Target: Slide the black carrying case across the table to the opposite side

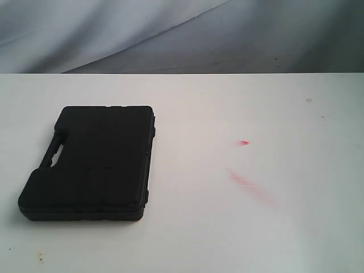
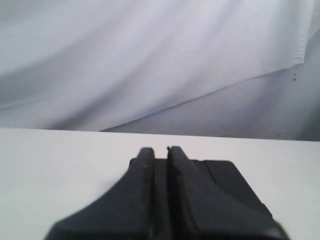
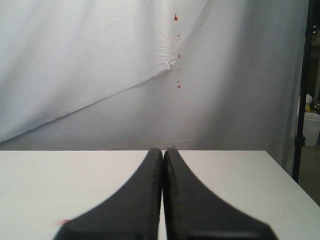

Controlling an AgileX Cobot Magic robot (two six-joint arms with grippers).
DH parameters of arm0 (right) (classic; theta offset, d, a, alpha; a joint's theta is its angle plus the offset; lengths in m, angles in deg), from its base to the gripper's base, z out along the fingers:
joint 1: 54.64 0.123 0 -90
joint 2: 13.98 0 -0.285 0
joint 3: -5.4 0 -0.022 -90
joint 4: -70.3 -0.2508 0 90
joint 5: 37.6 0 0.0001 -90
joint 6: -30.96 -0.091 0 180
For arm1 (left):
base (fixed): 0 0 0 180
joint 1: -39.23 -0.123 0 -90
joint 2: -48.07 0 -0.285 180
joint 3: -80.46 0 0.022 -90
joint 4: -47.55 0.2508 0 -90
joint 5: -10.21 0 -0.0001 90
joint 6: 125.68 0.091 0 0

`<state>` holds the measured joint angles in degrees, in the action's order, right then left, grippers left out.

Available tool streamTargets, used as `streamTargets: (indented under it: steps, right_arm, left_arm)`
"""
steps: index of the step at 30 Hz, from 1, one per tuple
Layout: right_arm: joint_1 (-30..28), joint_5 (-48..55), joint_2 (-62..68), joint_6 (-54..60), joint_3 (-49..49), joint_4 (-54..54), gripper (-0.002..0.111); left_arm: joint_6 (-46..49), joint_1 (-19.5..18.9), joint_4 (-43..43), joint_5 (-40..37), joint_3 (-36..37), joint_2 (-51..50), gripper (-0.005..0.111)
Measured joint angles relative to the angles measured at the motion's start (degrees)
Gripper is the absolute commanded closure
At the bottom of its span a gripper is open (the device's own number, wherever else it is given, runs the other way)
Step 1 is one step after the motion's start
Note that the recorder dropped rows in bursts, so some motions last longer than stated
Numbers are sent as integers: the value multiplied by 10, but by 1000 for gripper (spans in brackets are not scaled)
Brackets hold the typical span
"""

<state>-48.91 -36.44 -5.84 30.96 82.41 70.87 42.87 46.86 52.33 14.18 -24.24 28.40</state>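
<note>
Left gripper (image 2: pixel 160 152) hangs before the case (image 2: pixel 220 172); fingers nearly together.

- I see the white table (image 1: pixel 227 239) filling the exterior view.
- The black case (image 1: pixel 91 165) lies flat on it, at about nine o'clock.
- Red smears (image 1: pixel 247 183) mark the surface around three o'clock.

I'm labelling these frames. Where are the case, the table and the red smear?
case (image 1: pixel 94 159), exterior view, middle of the lid.
table (image 1: pixel 227 239), exterior view, bare white top.
red smear (image 1: pixel 247 185), exterior view, middle of the streak.
</note>
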Motion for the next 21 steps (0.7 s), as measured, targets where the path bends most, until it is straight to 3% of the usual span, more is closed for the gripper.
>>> streamTargets:
  steps: [7,13,21]
  right_arm:
    - [0,0,0,0,0,0,108]
    - [0,0,0,0,0,0,108]
    - [0,0,0,0,0,0,108]
  left_arm:
    - [0,0,0,-7,4,29,107]
    - [0,-51,-6,6,16,29,107]
    - [0,-51,2,9,17,55,107]
